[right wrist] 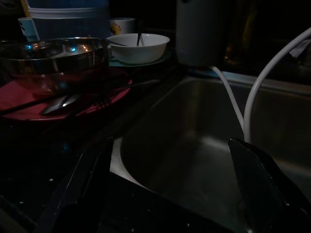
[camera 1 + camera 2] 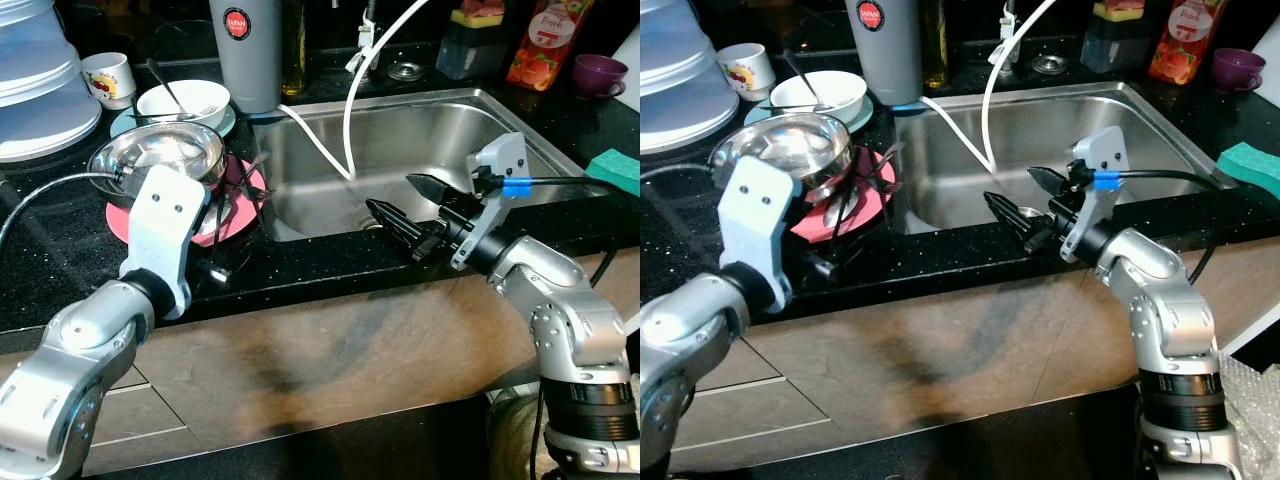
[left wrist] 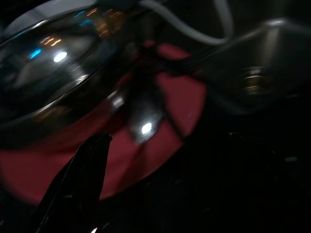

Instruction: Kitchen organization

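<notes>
Right gripper (image 2: 412,212): black tapered fingers spread apart, empty, poised over the front rim of the brushed stainless steel sink (image 2: 520,125); left gripper (image 2: 835,235): finger state cannot be told, lowered at the round red plate (image 2: 235,215) on the speckled black counter (image 2: 60,250); polished steel bowl (image 2: 160,150) and spoon (image 3: 141,114) rest on that plate; white ceramic bowl (image 2: 185,100) behind.

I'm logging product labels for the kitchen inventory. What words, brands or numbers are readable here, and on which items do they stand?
"JAPAN": on the round red label of the grey flask behind the sink.
Orange juice bottle: the label has printed lettering, too blurred to read.
Small white cup: a coloured picture, no legible words.
Nothing else bears readable text.
</notes>
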Tool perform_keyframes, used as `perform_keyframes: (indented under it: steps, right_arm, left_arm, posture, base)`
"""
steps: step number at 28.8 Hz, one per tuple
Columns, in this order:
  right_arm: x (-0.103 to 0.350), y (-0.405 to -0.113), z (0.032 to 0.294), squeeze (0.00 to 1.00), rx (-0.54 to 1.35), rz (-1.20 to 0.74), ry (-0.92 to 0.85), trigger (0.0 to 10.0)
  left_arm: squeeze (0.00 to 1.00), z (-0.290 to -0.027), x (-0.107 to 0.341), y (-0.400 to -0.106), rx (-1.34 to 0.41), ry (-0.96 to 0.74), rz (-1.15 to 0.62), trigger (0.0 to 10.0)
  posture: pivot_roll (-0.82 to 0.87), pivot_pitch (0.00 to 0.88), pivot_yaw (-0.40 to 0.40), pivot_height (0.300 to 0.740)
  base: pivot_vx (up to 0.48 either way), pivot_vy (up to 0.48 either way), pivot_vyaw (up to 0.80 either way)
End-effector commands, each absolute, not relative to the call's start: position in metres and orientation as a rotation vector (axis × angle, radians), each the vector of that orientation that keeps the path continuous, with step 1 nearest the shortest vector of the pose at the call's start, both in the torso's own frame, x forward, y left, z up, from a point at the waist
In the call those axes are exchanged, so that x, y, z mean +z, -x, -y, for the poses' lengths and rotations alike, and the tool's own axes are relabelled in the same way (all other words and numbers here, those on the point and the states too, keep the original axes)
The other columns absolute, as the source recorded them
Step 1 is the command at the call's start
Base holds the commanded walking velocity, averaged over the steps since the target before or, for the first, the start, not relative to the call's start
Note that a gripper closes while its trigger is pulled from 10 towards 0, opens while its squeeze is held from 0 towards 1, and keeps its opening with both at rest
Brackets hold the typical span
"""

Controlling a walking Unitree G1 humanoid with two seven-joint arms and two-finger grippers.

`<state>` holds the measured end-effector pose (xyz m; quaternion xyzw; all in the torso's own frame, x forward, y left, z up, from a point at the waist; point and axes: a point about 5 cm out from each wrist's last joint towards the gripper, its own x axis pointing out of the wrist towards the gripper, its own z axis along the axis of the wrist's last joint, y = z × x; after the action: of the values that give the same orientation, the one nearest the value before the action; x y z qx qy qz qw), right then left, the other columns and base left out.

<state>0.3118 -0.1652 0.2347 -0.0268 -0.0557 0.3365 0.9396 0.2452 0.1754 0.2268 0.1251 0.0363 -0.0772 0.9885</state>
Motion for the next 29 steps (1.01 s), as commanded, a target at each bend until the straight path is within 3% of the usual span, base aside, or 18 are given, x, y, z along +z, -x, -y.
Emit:
perform_keyframes:
  steps: [1, 8, 11, 12, 15, 22, 29]
  right_arm:
    - [0.232, -0.314, 0.163, 0.00, 0.675, 0.117, 0.083, 10.0]
    - [0.230, -0.317, 0.154, 0.00, 0.673, 0.127, 0.114, 10.0]
    - [0.228, -0.319, 0.147, 0.00, 0.673, 0.122, 0.123, 10.0]
    - [0.225, -0.321, 0.139, 0.00, 0.671, 0.107, 0.129, 10.0]
    - [0.222, -0.326, 0.131, 0.00, 0.657, 0.095, 0.124, 10.0]
    - [0.222, -0.331, 0.107, 0.00, 0.674, 0.098, 0.095, 10.0]
    - [0.225, -0.330, 0.088, 0.00, 0.727, 0.113, 0.080, 10.0]
  left_arm:
    - [0.00, -0.180, 0.216, -0.245, -0.094, -0.274, -0.130, 10.0]
    - [0.00, -0.175, 0.210, -0.245, -0.112, -0.272, -0.116, 10.0]
    - [0.00, -0.173, 0.218, -0.244, -0.220, -0.243, -0.043, 10.0]
    - [0.00, -0.180, 0.225, -0.241, -0.350, -0.277, 0.001, 10.0]
    - [0.00, -0.196, 0.228, -0.238, -0.417, -0.301, 0.006, 10.0]
    - [0.00, -0.230, 0.233, -0.236, -0.424, -0.267, 0.067, 10.0]
    - [0.00, -0.240, 0.222, -0.232, -0.457, -0.251, 0.109, 10.0]
  posture:
    - [0.01, 0.081, -0.001, 0.740]
    - [0.00, 0.085, -0.004, 0.740]
    - [0.00, 0.084, -0.005, 0.740]
    - [0.00, 0.084, -0.009, 0.740]
    - [0.00, 0.083, -0.009, 0.740]
    - [0.01, 0.086, -0.011, 0.740]
    - [0.01, 0.090, -0.011, 0.740]
  base:
    - [0.000, 0.000, 0.00]
    - [0.000, 0.000, 0.00]
    - [0.000, 0.000, 0.00]
    - [0.000, 0.000, 0.00]
    - [0.000, 0.000, 0.00]
    - [0.000, 0.000, 0.00]
    - [0.000, 0.000, 0.00]
